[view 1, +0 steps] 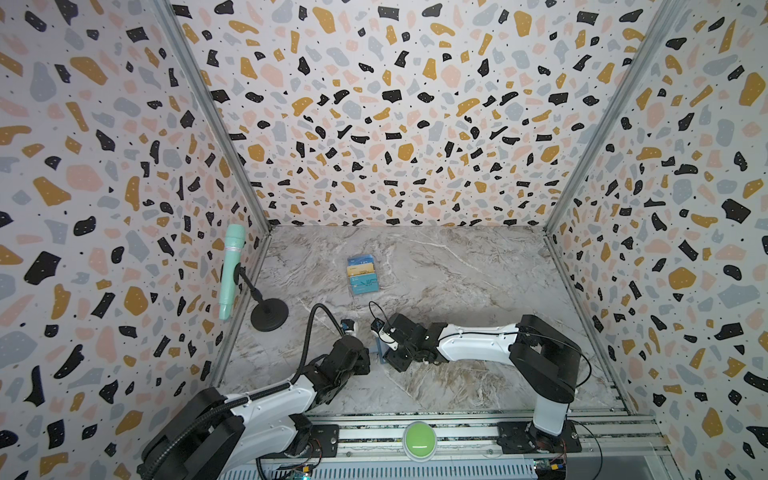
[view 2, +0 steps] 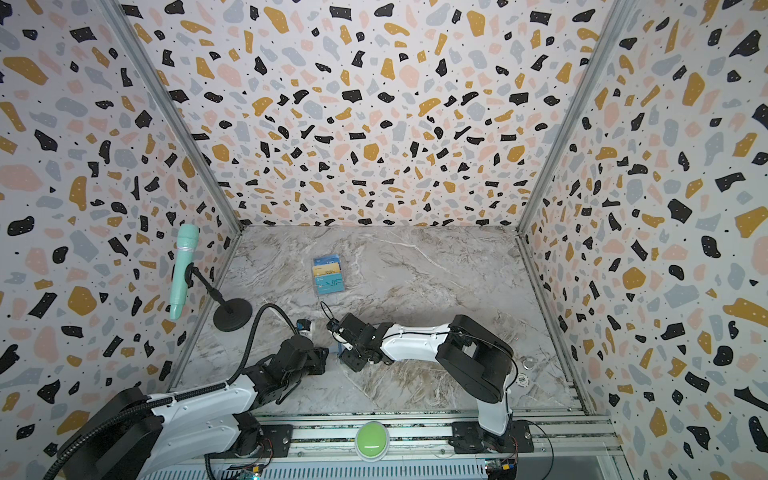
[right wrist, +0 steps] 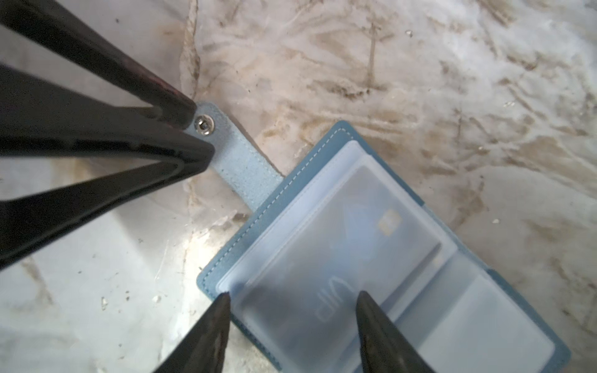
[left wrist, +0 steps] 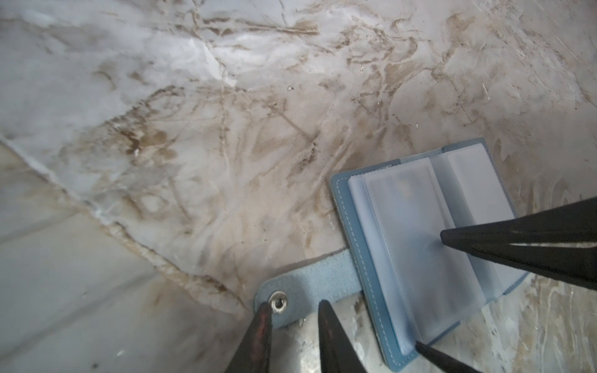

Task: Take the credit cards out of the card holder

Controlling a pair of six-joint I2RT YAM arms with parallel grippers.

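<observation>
Marble tabletop [view 1: 457, 270]: spans the floor between terrazzo walls.
Left arm [view 1: 270, 399] and right arm [view 1: 478, 340]: reach toward each other near the front middle.
Mint microphone [view 1: 230, 270]: stands on a black stand at the left edge.
Clear tiered rack [view 1: 363, 276]: sits well behind both grippers, holding blue, gold and teal cards.
Card holder [right wrist: 319, 158]: lies open and flat on the marble between the two grippers, frosted sleeves facing up.
Right gripper [right wrist: 292, 294]: spread wide over the top sleeve, one tip at the sleeve's corner, the other above a credit card [right wrist: 371, 232] tucked inside, its colour dulled by the plastic.
Snap tab [right wrist: 239, 151]: juts out flat toward the left gripper [left wrist: 294, 305].
Left gripper: narrowly parted, both tips down on the tab beside the metal stud [right wrist: 202, 124], not closed around it.
</observation>
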